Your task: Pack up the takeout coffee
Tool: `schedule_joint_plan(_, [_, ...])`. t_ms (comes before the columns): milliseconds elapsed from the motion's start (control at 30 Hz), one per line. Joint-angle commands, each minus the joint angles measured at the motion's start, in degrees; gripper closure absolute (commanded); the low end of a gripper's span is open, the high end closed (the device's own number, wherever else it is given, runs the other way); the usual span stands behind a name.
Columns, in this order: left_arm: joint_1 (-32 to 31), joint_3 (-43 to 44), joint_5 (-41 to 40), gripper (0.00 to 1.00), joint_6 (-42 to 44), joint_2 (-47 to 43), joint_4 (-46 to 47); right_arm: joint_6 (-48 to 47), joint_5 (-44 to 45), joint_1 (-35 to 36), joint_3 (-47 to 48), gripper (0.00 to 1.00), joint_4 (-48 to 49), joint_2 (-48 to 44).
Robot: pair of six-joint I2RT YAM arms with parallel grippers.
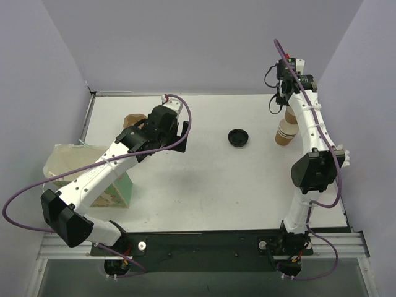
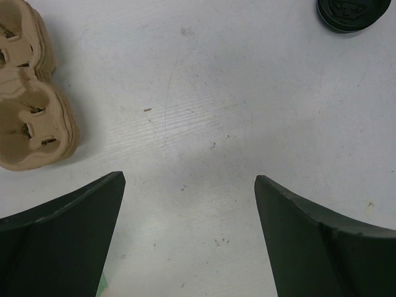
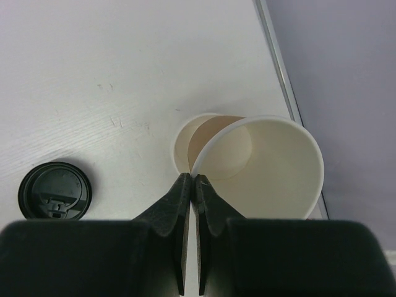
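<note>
The takeout coffee cup (image 3: 272, 167) is brown paper, white inside and lidless. My right gripper (image 3: 193, 178) is shut on its near rim and holds it tilted, partly out of the stack of cups (image 3: 184, 148) beneath it. In the top view the held cup (image 1: 289, 117) hangs under the right gripper (image 1: 286, 105), above the stack (image 1: 284, 136) at the table's right side. The black lid (image 1: 238, 137) lies flat on the table, left of the stack, and shows as well in the right wrist view (image 3: 54, 190). My left gripper (image 2: 190, 179) hovers open over bare table with nothing between its fingers.
A tan pulp cup carrier (image 2: 28, 117) lies to the left of the left gripper (image 1: 184, 135), partly hidden under the arm in the top view (image 1: 131, 120). A paper bag (image 1: 62, 162) stands at the table's left edge. Purple walls close in the back and sides.
</note>
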Motion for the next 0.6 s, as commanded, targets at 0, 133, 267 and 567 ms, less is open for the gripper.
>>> schedule_joint_plan(0, [0.18, 2.50, -0.38, 0.02, 0.09, -0.60, 0.04, -1.36, 2.82, 1.95, 4.54, 1.00, -4.88, -6.66])
schedule_joint_plan(133, [0.53, 2.68, -3.63, 0.03, -0.87, -0.77, -1.27, 1.80, -3.05, 7.11, 2.53, 1.00, -6.11, -9.65])
schedule_joint_plan(267, [1.49, 1.37, -5.83, 0.03, -3.15, -1.91, -2.07, 6.53, -4.81, 15.55, -4.49, 1.00, -5.94, -11.33])
schedule_joint_plan(567, [4.83, -6.80, -7.68, 0.02, -7.55, -9.28, -1.19, 13.32, -4.65, 35.08, -5.92, 1.00, -3.04, -0.53])
